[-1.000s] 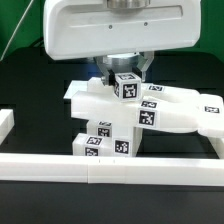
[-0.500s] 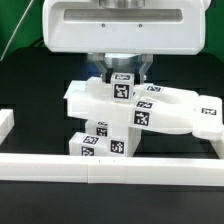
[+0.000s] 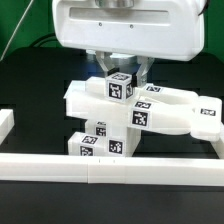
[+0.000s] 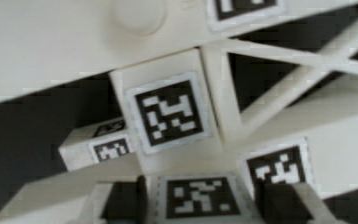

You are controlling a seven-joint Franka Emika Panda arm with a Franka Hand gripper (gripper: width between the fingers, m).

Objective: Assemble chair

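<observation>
While the gripper [image 3: 122,72] hangs straight over the half-built chair [image 3: 110,115], its jaws stand partway closed with a small tagged block [image 3: 121,87] between them. The fingers seem to press both its sides, so I read a pinch on the block, not an empty hand.

Chair sits mid-table [image 3: 30,135], just behind the rail [image 3: 60,165]. It has a lower stack [image 3: 103,143] of tagged pieces, a thick slab [image 3: 85,100] across them and a long piece [image 3: 190,110] reaching toward the exterior view's right. Block stands on top of the slab, near upright.

Wrist view: the block's tag [image 4: 169,112] sits at the bottom, with cut-out struts [image 4: 291,70] above it. The joint itself is hidden there.

Step in hand, as I judge it: fitting this block into the slab's top. Whether it is fully seated — cannot tell.

Next move calls for turning the block further to screw it down. The release must then not tip the stack, which looks top-heavy.
</observation>
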